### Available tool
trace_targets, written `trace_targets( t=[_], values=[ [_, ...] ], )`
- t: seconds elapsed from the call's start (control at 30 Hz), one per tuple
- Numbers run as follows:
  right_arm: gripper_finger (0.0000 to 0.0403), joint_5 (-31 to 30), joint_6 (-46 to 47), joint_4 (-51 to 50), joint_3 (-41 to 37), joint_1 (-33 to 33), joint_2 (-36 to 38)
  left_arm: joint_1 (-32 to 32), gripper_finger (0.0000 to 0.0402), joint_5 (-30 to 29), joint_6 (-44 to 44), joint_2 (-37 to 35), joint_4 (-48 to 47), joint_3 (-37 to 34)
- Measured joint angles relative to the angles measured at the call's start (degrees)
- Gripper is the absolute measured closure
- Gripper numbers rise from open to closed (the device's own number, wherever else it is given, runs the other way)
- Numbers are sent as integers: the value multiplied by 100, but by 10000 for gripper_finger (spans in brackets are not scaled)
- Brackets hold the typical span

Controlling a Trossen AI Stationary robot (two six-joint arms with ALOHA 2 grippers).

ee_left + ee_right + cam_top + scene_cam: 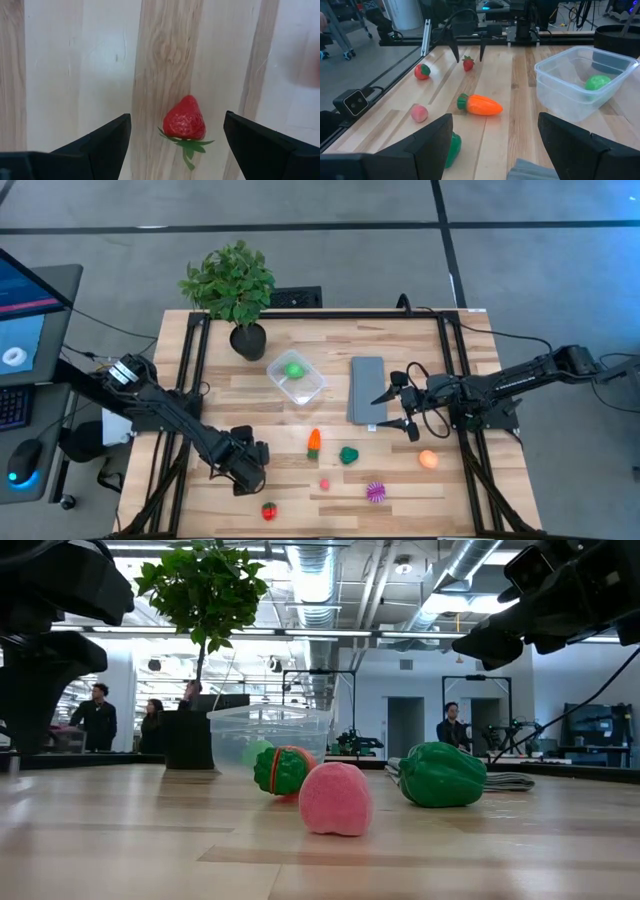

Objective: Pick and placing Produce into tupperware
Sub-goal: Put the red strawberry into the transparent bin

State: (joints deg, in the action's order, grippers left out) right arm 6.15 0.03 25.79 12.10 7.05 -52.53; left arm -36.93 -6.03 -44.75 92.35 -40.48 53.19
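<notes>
strawberry (184, 119) between open left jaws | right jaws open above slab (366, 388) | no readable writing

A ball (294, 369) lies in the tupperware (310, 387), right of the plant (233, 288) and left of the slab (366, 388). Nearer lie the carrot (314, 442), the pepper (348, 455) and, at the near edge, the tomato (268, 511).

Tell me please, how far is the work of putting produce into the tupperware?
Done: only the green ball lies in the tupperware. In hand: the left gripper hovers over the strawberry with open jaws, not gripping. Left: tomato, carrot, dark green piece, orange ball, pink piece, spiky purple ball.
</notes>
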Motion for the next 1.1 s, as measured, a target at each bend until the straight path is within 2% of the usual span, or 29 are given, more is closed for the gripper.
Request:
trace_targets(
  t=[0.23,1.1],
  values=[
    [85,0,0,-1,0,0,0,0,95,449,49,514,39,4],
    [85,0,0,-3,0,0,0,142,95,276,152,471,-108,28]
  ],
)
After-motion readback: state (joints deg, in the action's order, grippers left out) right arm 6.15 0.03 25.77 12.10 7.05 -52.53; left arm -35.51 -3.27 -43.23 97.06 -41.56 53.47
